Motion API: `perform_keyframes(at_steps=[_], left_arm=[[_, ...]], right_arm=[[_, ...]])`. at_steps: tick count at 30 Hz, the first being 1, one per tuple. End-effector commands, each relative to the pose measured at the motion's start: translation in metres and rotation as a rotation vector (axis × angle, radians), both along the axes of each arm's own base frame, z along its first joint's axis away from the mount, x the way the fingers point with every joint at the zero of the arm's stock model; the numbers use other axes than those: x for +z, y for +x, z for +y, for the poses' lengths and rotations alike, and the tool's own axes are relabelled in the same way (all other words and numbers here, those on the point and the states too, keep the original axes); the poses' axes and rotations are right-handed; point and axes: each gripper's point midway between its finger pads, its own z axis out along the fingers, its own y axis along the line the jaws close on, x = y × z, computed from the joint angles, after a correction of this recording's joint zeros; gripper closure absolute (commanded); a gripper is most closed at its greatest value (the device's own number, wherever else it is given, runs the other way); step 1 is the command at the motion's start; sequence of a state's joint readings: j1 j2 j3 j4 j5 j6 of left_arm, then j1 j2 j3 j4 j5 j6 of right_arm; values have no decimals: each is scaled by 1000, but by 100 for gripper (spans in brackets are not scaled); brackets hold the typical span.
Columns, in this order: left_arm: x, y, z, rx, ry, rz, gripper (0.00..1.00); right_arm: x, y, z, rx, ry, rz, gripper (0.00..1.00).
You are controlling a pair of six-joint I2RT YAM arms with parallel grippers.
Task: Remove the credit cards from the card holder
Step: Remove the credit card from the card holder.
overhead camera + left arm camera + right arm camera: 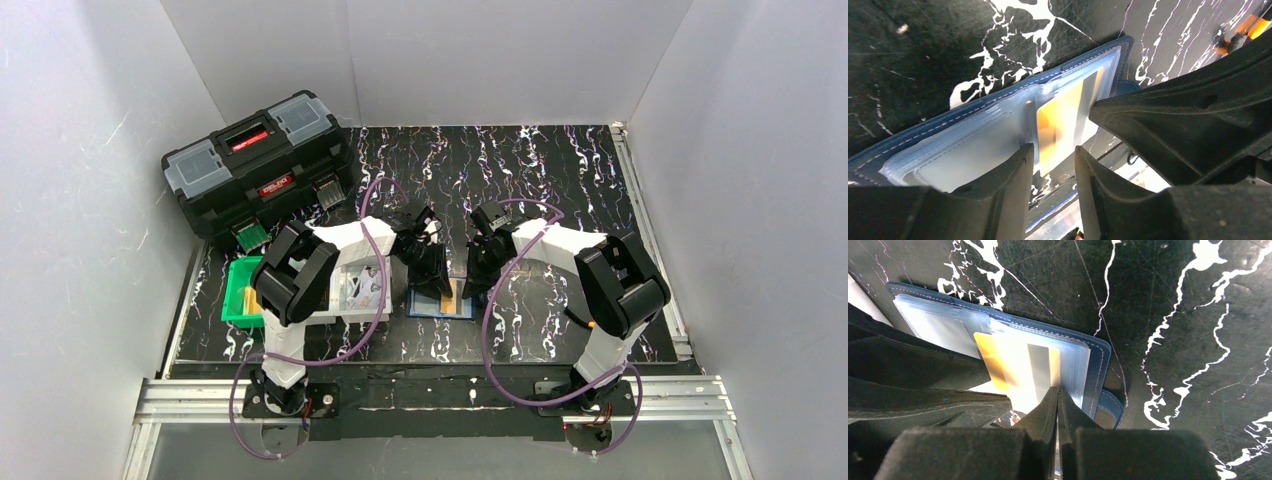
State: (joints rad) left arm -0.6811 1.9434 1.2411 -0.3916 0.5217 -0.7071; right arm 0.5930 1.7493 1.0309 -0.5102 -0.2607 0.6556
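The card holder (963, 145) lies spread open and flat on the desk (1173, 300), between my two end effectors. One orange card (1058, 125) sits in its right clear pocket. My left end effector (1054, 149) is a little open and empty, and the card's near edge shows in the gap. My right end effector (1058, 390) is closed at the pocket's near edge; whether it pinches something, I cannot tell. Beyond the holder's far and right edges, dark desk shows.
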Motion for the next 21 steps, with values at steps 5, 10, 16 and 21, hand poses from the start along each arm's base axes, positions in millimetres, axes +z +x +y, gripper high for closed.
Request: perform_keyframes(at_steps=[5,10,16,21], left_arm=[[-6,-12,-5,4,-24,44,75],[-5,-12,-3,10,-19,41,89],[-4,-13,4,21,-13,31,94],[-1,-8,14,38,-19,21,94]], right_arm=[[-16,-5,-15,-7,-58,12,95],[-17,-5,-18,-16,-61,15,95],[-20,-4,-25,-33,-70,20,95],[-23,-4,-30,-45,-76,26,96]])
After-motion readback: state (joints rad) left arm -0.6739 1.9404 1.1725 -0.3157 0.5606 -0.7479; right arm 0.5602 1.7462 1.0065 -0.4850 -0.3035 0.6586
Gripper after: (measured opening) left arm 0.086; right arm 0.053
